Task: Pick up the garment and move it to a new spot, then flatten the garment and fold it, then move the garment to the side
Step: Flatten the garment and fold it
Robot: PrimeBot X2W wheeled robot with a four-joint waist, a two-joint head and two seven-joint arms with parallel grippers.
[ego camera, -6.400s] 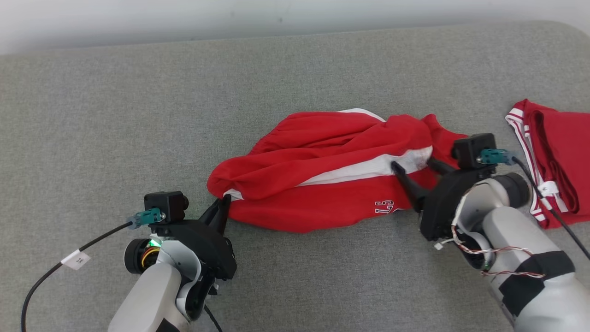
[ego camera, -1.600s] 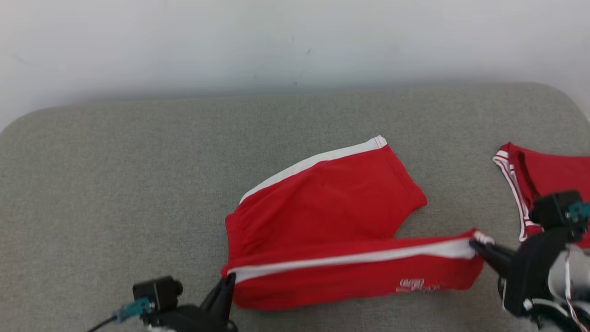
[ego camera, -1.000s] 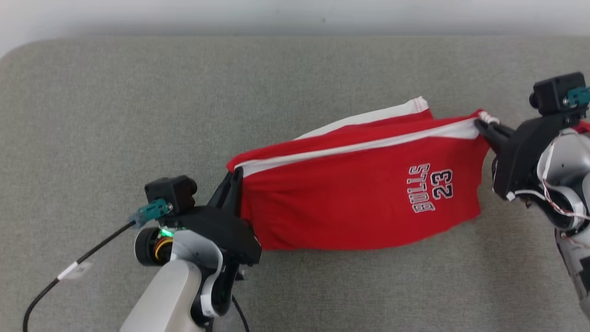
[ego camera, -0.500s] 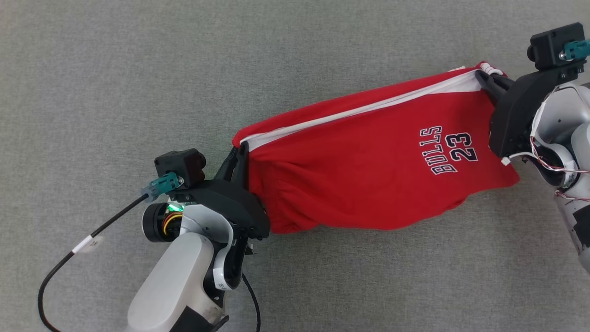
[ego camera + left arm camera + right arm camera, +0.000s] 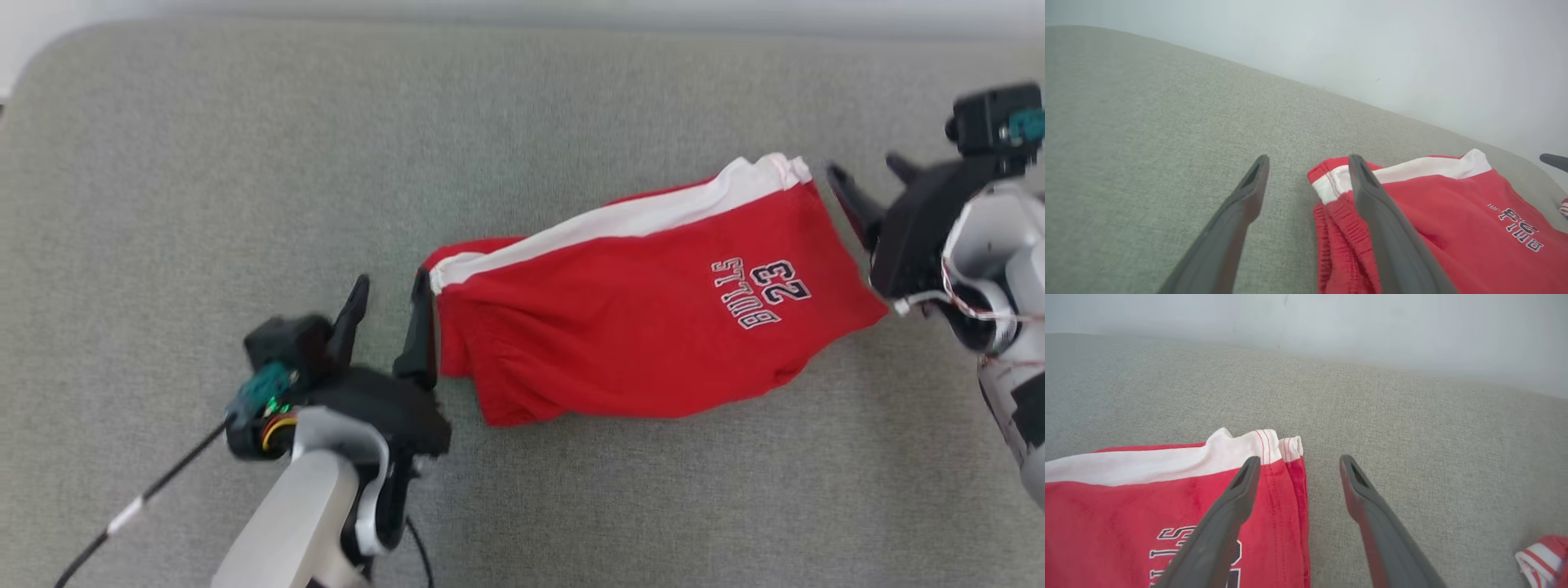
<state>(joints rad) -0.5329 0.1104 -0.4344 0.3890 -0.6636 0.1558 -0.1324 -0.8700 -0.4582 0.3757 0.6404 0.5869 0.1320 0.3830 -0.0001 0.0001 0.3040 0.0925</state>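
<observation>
**Both pincers spread at the ends of the red shorts**

Head view. The garment, a pair of red shorts, lies folded lengthwise on the grey counter. Its white side stripe runs along the far edge, and the lettering "BULLS 23" faces up. My left pincer stands spread at the waistband end, its inner finger just beside the cloth and nothing between the fingers. My right pincer stands spread near the hem end, a little apart from the cloth and holding nothing.

Left wrist view. My left pincer is spread, with bare counter between the fingers. The right-hand finger crosses the gathered waistband corner of the garment; whether it touches I cannot tell. A dark fingertip of my right pincer shows at the far edge, before a pale wall.

Right wrist view. My right pincer is spread and empty. The left-hand finger lies over the hem corner of the garment, and the other finger is over bare counter. A second red-and-white cloth lies at the lower right, well apart from the shorts
</observation>
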